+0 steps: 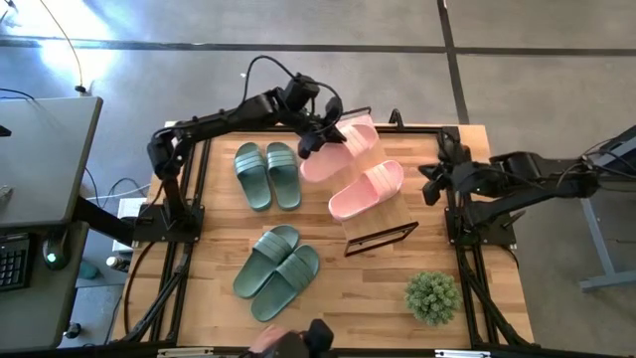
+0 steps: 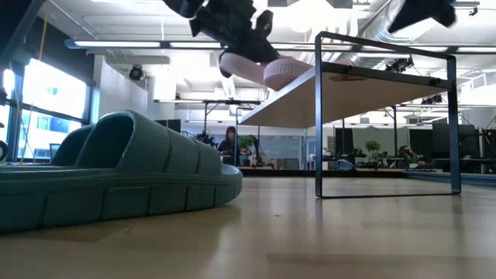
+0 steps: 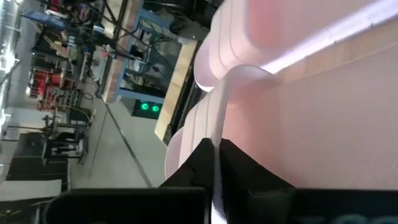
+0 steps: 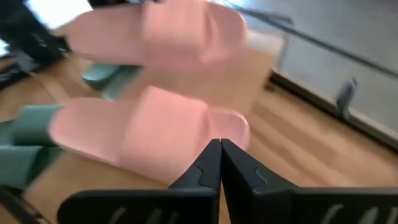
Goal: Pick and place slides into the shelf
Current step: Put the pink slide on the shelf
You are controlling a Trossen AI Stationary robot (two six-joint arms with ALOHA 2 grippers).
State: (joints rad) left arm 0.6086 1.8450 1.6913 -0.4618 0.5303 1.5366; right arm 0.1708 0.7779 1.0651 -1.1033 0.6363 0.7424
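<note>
My left gripper (image 1: 316,139) is shut on a pale pink slide (image 1: 346,147) at the far left end of the shelf (image 1: 390,217), a solid wooden panel on a black frame (image 2: 318,116). In the low view this slide (image 2: 273,71) hangs at the level of the shelf top; whether it rests on it, I cannot tell. The second pink slide (image 1: 368,189) lies sole down on the shelf top. Two sage-green pairs (image 1: 266,175) (image 1: 276,261) lie on the table left of the shelf. My right gripper (image 4: 219,148) (image 1: 430,182) is shut on nothing, right of the shelf. My left gripper pinches a thin edge of the pink slide (image 3: 216,140) between its two fingers, beside the ribbed strap (image 3: 217,43). The fingers come from the table's left, slanting down. The slide is up off the table, tilted, over the shelf's far left end.
A small green potted plant (image 1: 432,296) stands near the table's near right corner. A green slide (image 2: 116,170) fills the left of the low view. The black frame rails (image 1: 467,249) run along the table's sides.
</note>
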